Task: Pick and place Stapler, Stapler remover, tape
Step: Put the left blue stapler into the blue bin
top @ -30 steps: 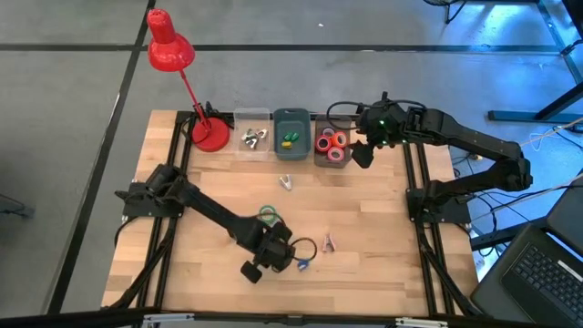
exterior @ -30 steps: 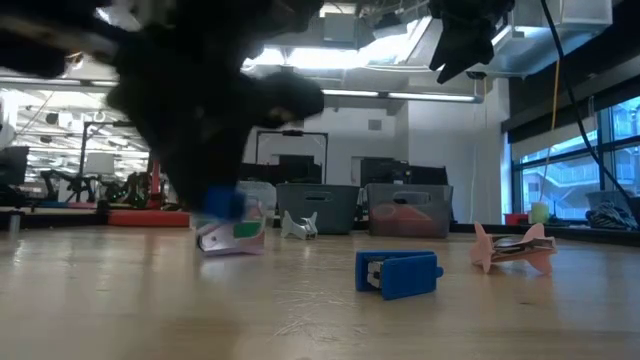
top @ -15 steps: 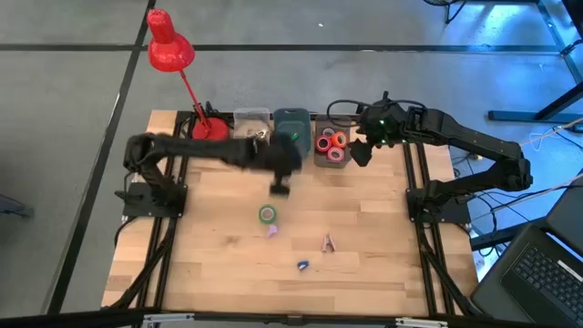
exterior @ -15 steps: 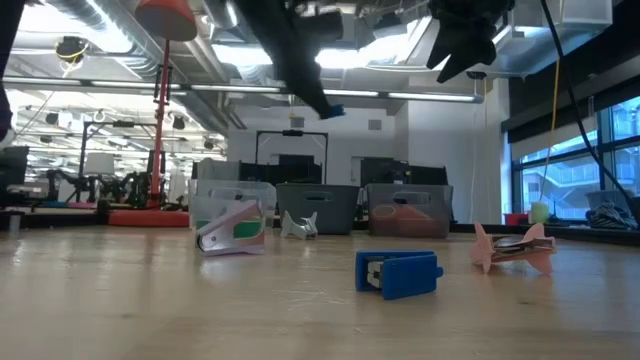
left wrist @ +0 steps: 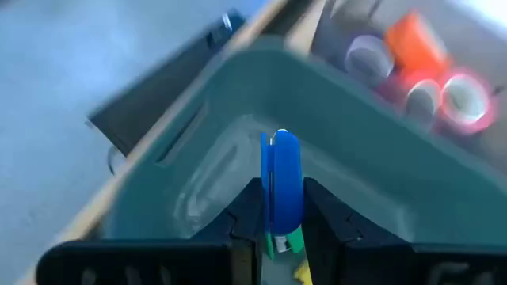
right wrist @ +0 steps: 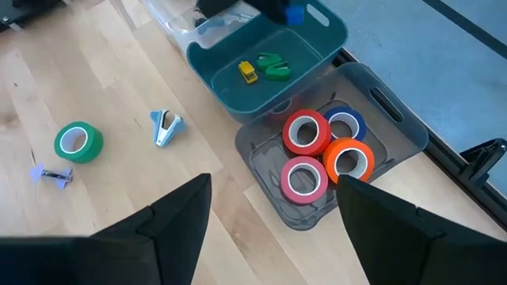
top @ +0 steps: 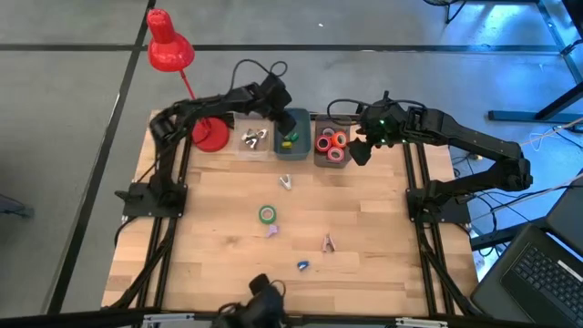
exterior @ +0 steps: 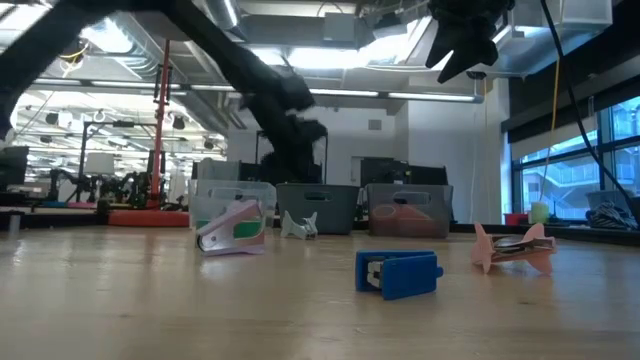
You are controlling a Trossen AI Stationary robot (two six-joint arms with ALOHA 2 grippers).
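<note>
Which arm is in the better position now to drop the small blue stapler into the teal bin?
Left. The left gripper holds the blue stapler in its jaws directly above the teal bin. The right gripper is open and empty, beside the tape bin.

The pale butcher-block wooden table (top: 219, 246) is showing a smooth, lightly glossy grain. The teal plastic bin (right wrist: 321, 39) is looking matt, the grey plastic bin (right wrist: 396, 127) translucent. The glossy green tape roll (right wrist: 78, 142) is catching light.
</note>
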